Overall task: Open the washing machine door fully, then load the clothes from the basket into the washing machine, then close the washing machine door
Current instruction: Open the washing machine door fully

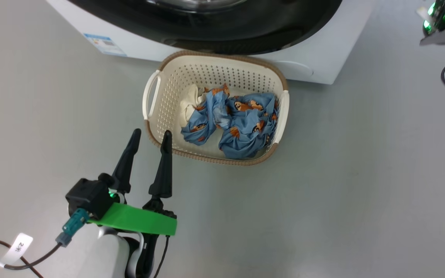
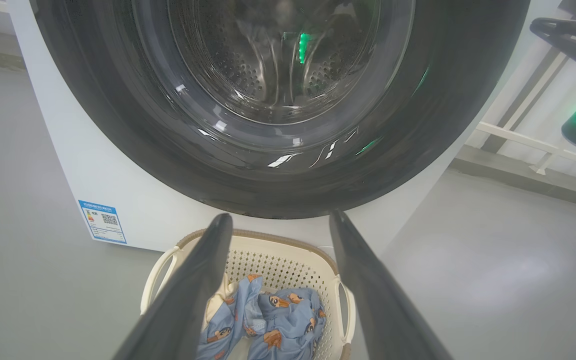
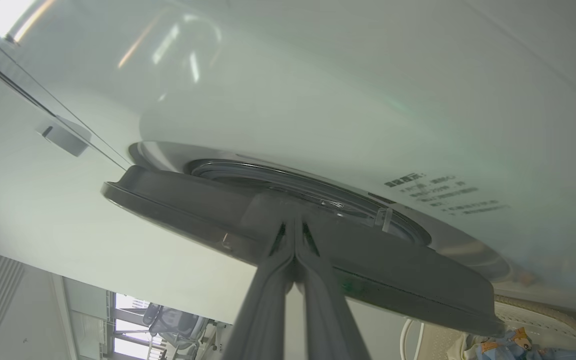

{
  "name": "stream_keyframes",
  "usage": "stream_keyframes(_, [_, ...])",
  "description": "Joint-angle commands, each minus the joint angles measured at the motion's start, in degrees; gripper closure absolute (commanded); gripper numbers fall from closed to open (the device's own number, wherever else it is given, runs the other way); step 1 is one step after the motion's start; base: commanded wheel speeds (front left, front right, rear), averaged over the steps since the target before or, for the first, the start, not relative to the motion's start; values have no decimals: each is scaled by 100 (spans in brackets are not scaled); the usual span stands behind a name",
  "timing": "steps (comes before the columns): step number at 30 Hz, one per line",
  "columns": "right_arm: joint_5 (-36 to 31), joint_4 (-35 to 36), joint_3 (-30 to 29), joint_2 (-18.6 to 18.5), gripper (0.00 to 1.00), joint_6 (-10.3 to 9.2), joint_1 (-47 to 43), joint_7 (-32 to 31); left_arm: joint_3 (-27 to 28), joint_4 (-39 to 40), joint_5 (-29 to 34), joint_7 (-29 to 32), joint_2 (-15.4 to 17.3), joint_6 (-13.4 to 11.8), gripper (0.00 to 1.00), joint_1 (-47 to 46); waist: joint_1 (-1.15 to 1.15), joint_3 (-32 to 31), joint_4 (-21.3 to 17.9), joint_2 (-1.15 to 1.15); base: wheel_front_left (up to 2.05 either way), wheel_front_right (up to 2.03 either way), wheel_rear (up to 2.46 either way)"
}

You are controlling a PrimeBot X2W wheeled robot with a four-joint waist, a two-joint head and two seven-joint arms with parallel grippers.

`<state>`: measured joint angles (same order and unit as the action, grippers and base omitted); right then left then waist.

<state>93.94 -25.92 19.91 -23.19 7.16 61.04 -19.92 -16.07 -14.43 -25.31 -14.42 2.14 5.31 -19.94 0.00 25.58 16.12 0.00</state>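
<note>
1. While its two long dark fingers stand spread wide with nothing between them, the left gripper (image 1: 151,134) hangs at the lower left of the head view over the smooth grey floor (image 1: 342,200). Its tips are just beside the near left corner of the small cream plastic basket (image 1: 207,73), which has perforated sides and a brown woven-look rim.
2. Inside that basket lie the clothes (image 1: 245,127): crumpled light blue fabric printed with orange-brown cartoon figures, bunched toward the right side. A small cream-white cloth (image 1: 189,102) is tucked against their left.
3. Just behind the basket stands the big white boxy washing machine (image 1: 315,58), with a small blue label sticker (image 1: 104,44) low on its front at the left. The basket's far rim sits below the lower edge of the large round washing machine door (image 1: 245,34) and its wide glossy black rim.
4. From the left wrist, looking between the spread fingers, the door's middle is plain where the head view crops it. It is a bulging clear glass bowl with the steel perforated drum (image 2: 248,75) behind it.
5. From the right wrist, the right gripper (image 3: 294,222) has its fingers pressed together on the door's dark edge, seen side-on. The door seems to stand slightly off the white front, though the angle is too oblique to be sure. A corner of the basket and some blue fabric show at the lower right.
</note>
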Motion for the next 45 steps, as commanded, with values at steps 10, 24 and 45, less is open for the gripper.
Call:
stream_keyframes(10, [-13, -116, -175, 217, 100, 33, 556, -504, 19, 218, -107, -58, 74, -69, 0, -181, 0, 340, 241, 0, 0, 0, 0])
stream_keyframes(24, [-302, -147, -190, 352, 100, 33, 745, -605, -90, 296, -150, -58, 74, -134, 0, -238, 0, 435, 371, 0, 0, 0, 0])
stream_keyframes(45, [-337, 17, 95, 582, 100, 33, -31, -861, -77, 142, 59, -58, 74, -142, 0, 29, 0, -234, 301, 0, 0, 0, 0])
